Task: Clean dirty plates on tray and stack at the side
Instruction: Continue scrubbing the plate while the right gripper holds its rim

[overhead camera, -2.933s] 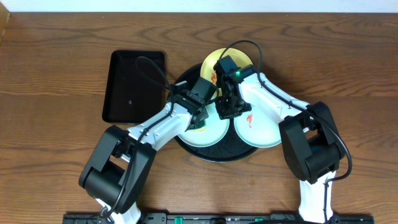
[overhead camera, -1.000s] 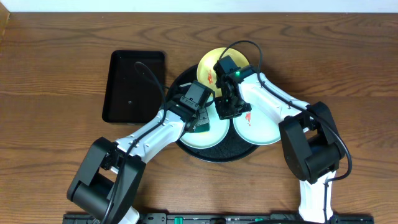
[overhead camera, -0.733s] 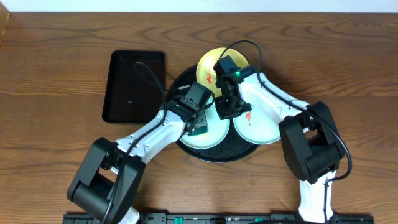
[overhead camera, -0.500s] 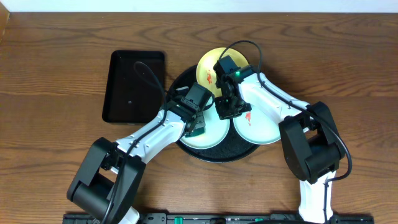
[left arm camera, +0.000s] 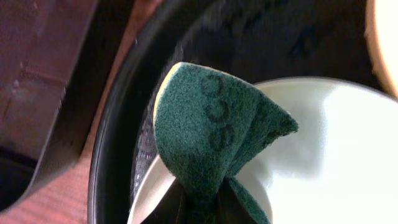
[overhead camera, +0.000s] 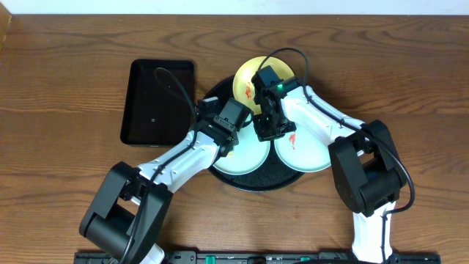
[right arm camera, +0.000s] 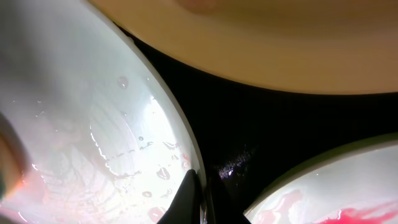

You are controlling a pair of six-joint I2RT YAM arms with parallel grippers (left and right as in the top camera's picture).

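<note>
On the round black tray [overhead camera: 220, 165] lie three plates. The left mint-green plate [overhead camera: 249, 155] looks wet, with faint red droplets [right arm camera: 163, 173] near its rim. My left gripper [overhead camera: 229, 141] is shut on a dark green sponge [left arm camera: 208, 134] over that plate's left edge [left arm camera: 323, 155]. My right gripper [right arm camera: 200, 194] is shut on the same plate's [right arm camera: 81, 124] right rim. The right mint plate [overhead camera: 311, 154] bears a red smear [right arm camera: 348, 214]. The yellow plate [overhead camera: 253, 73] sits at the back, also smeared red.
A smaller rectangular black tray [overhead camera: 157, 103] lies left of the round one, close to my left arm. Brown wood-grain tabletop [overhead camera: 66, 147] stretches on both sides. The two arms meet over the round tray's middle.
My left gripper has shifted the sponge a little up and left across the left mint plate. The right gripper has stayed pinched on that plate's rim.
</note>
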